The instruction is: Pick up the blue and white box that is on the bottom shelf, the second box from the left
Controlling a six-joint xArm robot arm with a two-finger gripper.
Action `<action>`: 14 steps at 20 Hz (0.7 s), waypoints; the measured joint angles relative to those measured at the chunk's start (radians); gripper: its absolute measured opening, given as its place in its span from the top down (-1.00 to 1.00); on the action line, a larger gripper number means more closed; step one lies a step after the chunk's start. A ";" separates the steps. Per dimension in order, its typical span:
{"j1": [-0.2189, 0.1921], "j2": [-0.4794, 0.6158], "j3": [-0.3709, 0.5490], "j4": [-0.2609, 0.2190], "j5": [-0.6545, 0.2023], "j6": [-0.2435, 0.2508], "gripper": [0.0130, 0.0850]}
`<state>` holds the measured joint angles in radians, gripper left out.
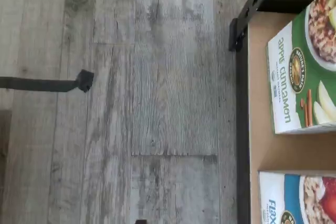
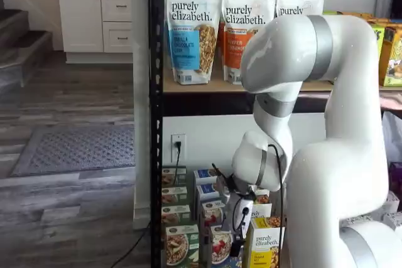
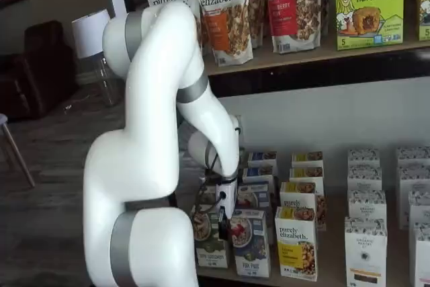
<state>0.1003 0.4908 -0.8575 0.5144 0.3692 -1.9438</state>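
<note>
Approach to bottom shelf (image 3: 336, 270), tool (image 3: 227, 216) spread wide.
Risk: tool clips green-and-white box (image 3: 209, 236) a small gap away from blue and white box (image 3: 251, 243); tight row.

**Cardboard, wood and metal around my arm**

My arm (image 3: 161, 99) is smooth, glossy white plastic with matt grey bands at the joints. Beneath it the bottom shelf (image 1: 262, 150) is a matt tan board that looks like pressed wood, edged by a black painted metal post (image 2: 155, 92). On that board the blue and white box (image 3: 252, 243) is printed cardboard with a slight sheen, like the green-and-white box (image 1: 302, 77) beside it. Beyond the post, the floor (image 1: 131, 103) is grey wood-grain plank, matt and weathered
</note>
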 joint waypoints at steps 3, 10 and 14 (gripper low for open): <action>-0.001 0.014 -0.013 -0.002 -0.001 0.001 -1.00; -0.001 0.054 -0.050 0.025 -0.024 -0.026 -1.00; 0.004 0.082 -0.077 0.121 -0.049 -0.111 -1.00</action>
<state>0.1040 0.5726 -0.9348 0.6354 0.3199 -2.0550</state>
